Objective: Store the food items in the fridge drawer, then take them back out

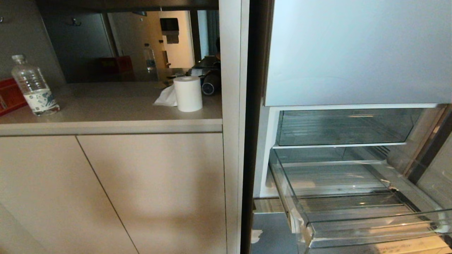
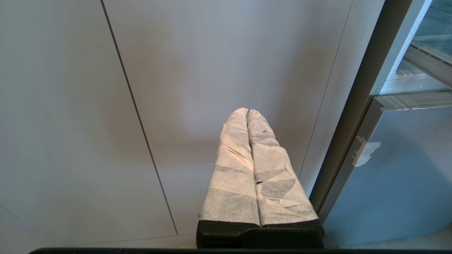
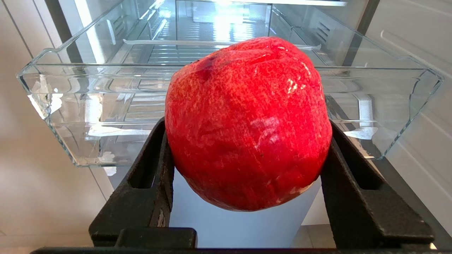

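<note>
My right gripper [image 3: 247, 135] is shut on a round, glossy red food item [image 3: 247, 116], which sits between its two black fingers. It hangs just in front of the fridge drawer [image 3: 91, 106], a clear plastic bin that is pulled out. The tall transparent front wall faces me and the ribbed floor shows nothing lying on it. In the head view the fridge drawer [image 1: 353, 225] juts out at the lower right, and neither arm shows there. My left gripper [image 2: 247, 112], its fingers wrapped in white tape, is shut on nothing and points at a beige cabinet door.
Above the drawer sits another clear compartment [image 1: 342, 127] with a white front strip. Left of the fridge, a counter [image 1: 106, 106] carries a water bottle [image 1: 33, 86] and a paper roll [image 1: 188, 93]. Cabinet doors [image 1: 141, 194] fill the space below.
</note>
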